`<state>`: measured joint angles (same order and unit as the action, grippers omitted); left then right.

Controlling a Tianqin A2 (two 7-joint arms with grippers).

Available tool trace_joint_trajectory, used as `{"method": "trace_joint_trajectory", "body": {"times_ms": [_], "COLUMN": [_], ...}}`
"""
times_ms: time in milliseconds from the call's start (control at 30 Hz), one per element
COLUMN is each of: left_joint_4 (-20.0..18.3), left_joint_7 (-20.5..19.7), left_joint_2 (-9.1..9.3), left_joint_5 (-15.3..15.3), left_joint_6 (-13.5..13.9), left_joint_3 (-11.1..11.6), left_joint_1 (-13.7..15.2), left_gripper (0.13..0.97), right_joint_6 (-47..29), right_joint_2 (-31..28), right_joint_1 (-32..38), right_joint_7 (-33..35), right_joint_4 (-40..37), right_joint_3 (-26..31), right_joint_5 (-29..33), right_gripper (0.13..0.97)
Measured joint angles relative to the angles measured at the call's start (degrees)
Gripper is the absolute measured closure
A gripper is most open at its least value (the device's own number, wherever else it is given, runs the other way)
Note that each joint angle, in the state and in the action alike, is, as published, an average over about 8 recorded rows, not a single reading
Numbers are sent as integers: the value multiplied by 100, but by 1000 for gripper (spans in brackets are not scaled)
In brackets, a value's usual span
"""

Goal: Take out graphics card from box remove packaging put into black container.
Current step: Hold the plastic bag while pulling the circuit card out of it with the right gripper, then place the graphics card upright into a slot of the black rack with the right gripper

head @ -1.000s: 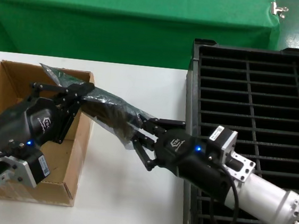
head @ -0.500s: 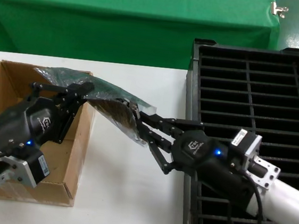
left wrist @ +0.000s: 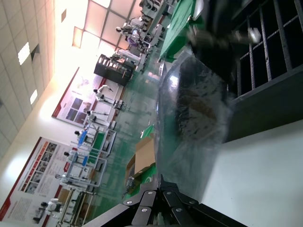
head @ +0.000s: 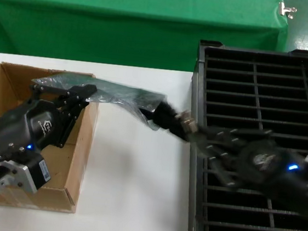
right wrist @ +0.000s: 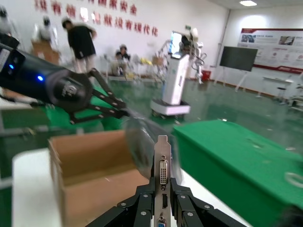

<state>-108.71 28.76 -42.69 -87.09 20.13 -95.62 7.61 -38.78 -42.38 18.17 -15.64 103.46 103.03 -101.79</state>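
Left gripper (head: 84,93) above the box (head: 2,91) pinches one end of the packaging (head: 120,94), which stretches out over the table (head: 129,190) toward the black container (head: 266,94). Right gripper (right wrist: 162,195), motion-blurred at the container's near edge, is clamped on the graphics card (right wrist: 162,172) by its silver bracket. Card sits mostly clear of the bag mouth, between box and container.

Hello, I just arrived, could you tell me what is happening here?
The robot is unpacking a graphics card. The left tool holds one end of the packaging above the box, while the right tool grips the card's bracket end and draws it out of the bag towards the black container. The card is not yet in a slot.
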Motion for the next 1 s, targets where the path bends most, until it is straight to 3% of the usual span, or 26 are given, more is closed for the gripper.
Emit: {"method": "trace_joint_trajectory", "body": {"times_ms": [267,500,633,767,1000], "left_joint_4": [0,0,0,0,0], "left_joint_7": [0,0,0,0,0], "left_joint_2": [0,0,0,0,0], "left_joint_5": [0,0,0,0,0], "left_joint_6": [0,0,0,0,0], "left_joint_3": [0,-1,-1,0,0], "left_joint_1": [0,0,0,0,0], "left_gripper": [958,958,958,958,958], "right_joint_6": [-281,-1708,-2819,-3832,-4892], "right_joint_2": [-1593,-2401,-2279,-1747,-718], "right_joint_1": [43,1435,2552,3610,5471], "right_joint_7": [-910,-1694,-2305,-3094,-4895], "right_joint_4": [830,845,797,866,996], "right_joint_3": [-725,-499,-171,353,2101], "right_joint_5": [151,591,1269,1979,2416], "right_gripper": [908,908,908,915,934]}}
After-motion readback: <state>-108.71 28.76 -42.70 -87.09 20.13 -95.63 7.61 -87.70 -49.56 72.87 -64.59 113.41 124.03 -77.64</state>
